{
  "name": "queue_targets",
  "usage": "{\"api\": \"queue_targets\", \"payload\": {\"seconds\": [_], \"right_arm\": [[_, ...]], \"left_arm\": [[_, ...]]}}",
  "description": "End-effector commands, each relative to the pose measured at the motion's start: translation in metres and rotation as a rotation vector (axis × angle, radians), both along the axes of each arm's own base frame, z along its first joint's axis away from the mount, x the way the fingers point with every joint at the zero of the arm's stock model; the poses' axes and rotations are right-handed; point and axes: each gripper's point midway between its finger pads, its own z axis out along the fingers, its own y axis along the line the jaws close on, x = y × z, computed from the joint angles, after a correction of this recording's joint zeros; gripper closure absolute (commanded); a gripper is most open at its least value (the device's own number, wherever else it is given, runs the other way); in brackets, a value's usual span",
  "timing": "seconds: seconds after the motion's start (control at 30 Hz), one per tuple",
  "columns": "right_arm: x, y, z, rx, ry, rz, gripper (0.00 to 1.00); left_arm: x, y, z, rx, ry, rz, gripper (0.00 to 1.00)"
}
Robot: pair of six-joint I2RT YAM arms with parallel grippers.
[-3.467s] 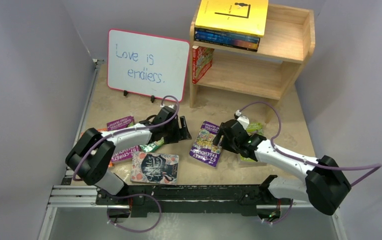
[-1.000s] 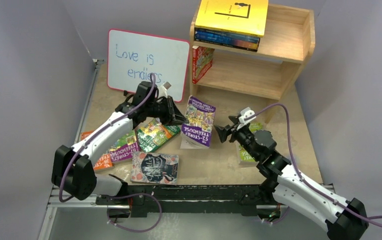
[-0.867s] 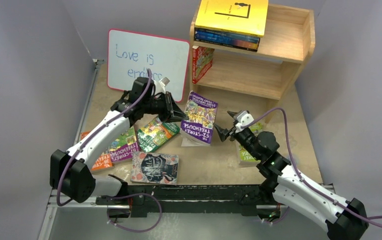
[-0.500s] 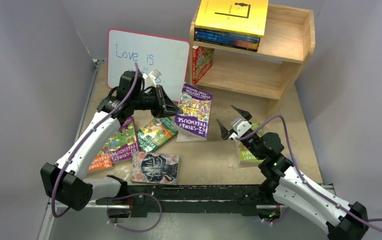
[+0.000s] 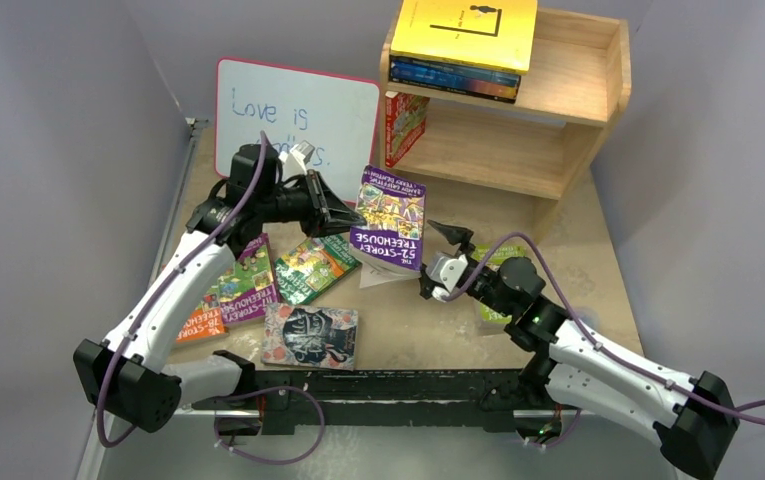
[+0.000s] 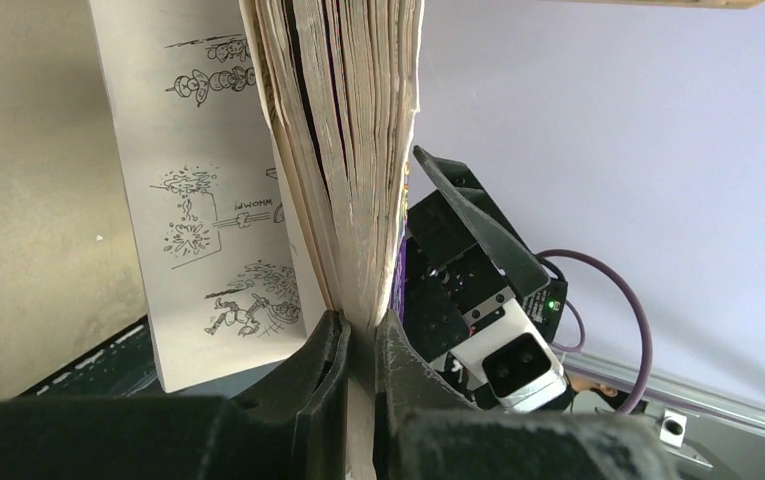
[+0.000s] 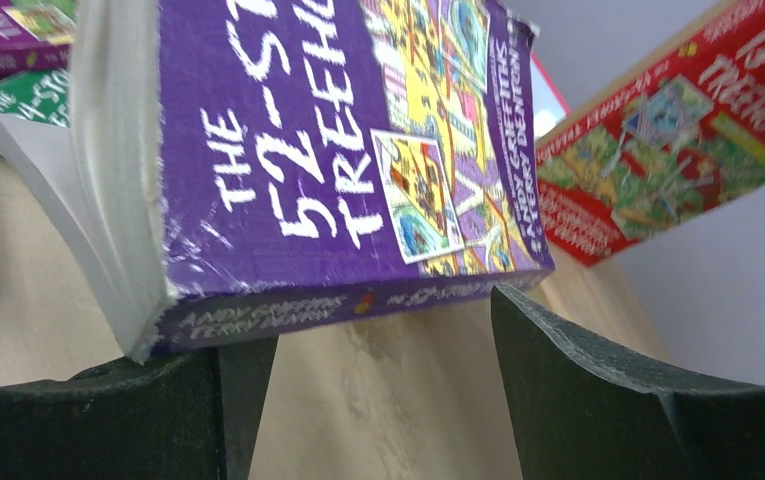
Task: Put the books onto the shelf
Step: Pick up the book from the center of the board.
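Your left gripper (image 6: 356, 345) is clamped on the page edge of the purple "52-Storey Treehouse" paperback (image 5: 389, 218), holding it tilted in the air above the tan tabletop (image 5: 428, 335), one loose page hanging down. Your right gripper (image 5: 442, 262) has its jaws spread wide, straddling the book's spine corner without pinching it. The light wooden two-tier shelf (image 5: 573, 100) already carries the yellow paperback (image 5: 466, 30) on its upper tier. The floral-cover paperback (image 5: 309, 336) lies flat near the arm bases.
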Motion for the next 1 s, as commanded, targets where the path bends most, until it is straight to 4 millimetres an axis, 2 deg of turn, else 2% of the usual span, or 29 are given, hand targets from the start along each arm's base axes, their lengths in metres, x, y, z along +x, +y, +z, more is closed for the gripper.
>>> {"api": "queue_targets", "payload": {"seconds": [0.0, 0.17, 0.4, 0.53, 0.67, 0.73, 0.8, 0.83, 0.97], "right_arm": [[-0.017, 0.016, 0.070, 0.137, -0.201, 0.125, 0.22], [-0.029, 0.022, 0.084, 0.170, -0.241, 0.197, 0.22], [-0.035, 0.037, 0.074, 0.113, -0.212, 0.283, 0.27], [-0.037, 0.044, 0.072, 0.101, -0.198, 0.318, 0.42], [-0.038, 0.048, 0.066, 0.090, -0.166, 0.340, 0.66], [-0.038, 0.050, 0.063, 0.086, -0.143, 0.346, 0.81], [-0.037, 0.051, 0.060, 0.085, -0.114, 0.346, 0.96], [-0.037, 0.051, 0.058, 0.084, -0.096, 0.344, 1.00], [-0.038, 0.050, 0.049, 0.153, 0.058, 0.324, 1.00]], "left_arm": [[-0.011, 0.001, 0.033, -0.097, -0.056, -0.013, 1.00], [-0.014, 0.004, 0.021, -0.059, -0.019, -0.006, 1.00], [-0.015, 0.006, 0.007, -0.018, 0.006, -0.009, 1.00], [-0.015, 0.008, -0.005, 0.009, 0.024, -0.009, 1.00], [-0.016, 0.009, -0.014, 0.022, 0.037, -0.008, 1.00], [-0.016, 0.010, -0.017, 0.031, 0.038, -0.007, 0.88], [-0.014, 0.012, -0.022, 0.056, 0.026, 0.003, 0.70], [-0.011, 0.015, -0.023, 0.085, 0.005, 0.018, 0.63], [0.008, 0.047, -0.037, 0.309, -0.093, 0.134, 0.50]]}}
